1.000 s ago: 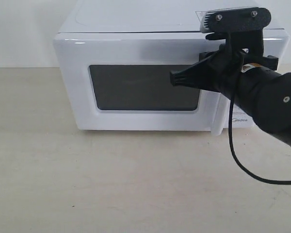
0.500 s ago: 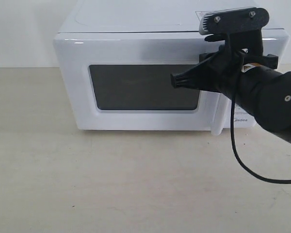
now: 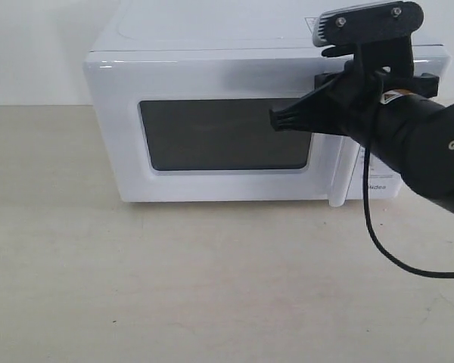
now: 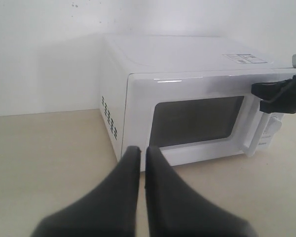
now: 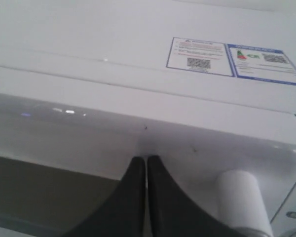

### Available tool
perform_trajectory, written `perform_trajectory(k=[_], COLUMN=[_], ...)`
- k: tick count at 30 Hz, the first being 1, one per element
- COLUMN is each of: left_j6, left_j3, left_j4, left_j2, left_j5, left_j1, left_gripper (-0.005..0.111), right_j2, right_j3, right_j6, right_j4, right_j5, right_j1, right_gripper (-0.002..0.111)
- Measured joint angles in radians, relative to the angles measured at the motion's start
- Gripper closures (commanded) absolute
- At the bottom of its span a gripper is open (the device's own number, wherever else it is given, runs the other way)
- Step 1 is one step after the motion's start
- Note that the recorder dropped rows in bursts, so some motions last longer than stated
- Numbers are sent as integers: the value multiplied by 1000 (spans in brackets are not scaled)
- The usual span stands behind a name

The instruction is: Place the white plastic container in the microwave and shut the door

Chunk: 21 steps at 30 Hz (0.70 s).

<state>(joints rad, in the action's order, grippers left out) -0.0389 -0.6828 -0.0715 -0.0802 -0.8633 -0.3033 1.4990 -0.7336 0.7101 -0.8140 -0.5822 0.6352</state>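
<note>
One microwave (image 3: 212,68), its door (image 3: 219,189) flush — two grippers, left gripper (image 4: 139,150) and right gripper (image 3: 274,119), both pinched closed, empty.

plain white wall (image 3: 30,45) behind pale beige tabletop (image 3: 174,287).

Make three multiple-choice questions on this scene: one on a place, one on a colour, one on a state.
1. Where is the right gripper?
A. Down at the far left
B. At the upper right of the door, near the handle
C. Above the roof

2. What colour is the casing of the microwave?
A. White
B. Black
C. Silver

3. The door is:
A. Wide open
B. Half open
C. Closed

Answers:
1 B, its tip sits in front of the window's upper right, close to the handle.
2 A, top, side and front are all white.
3 C, the door lies flush with the front.
</note>
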Motion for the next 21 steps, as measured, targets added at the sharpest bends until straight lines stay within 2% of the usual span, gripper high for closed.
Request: perform_trajectory(k=[8, 15, 21], left_j6=[-1, -1, -1], left_j3=[0, 0, 0], left_j4=[0, 0, 0], left_j2=[0, 0, 0], left_j5=[0, 0, 0], left_j1=[0, 0, 0], left_gripper=[102, 102, 102], right_j2=[-184, -411, -579], right_j3=[116, 334, 419], right_j6=[2, 2, 4], right_j4=[-24, -47, -55], right_j5=[-14, -26, -24], right_j1=[109, 256, 301], right_gripper=[108, 108, 108])
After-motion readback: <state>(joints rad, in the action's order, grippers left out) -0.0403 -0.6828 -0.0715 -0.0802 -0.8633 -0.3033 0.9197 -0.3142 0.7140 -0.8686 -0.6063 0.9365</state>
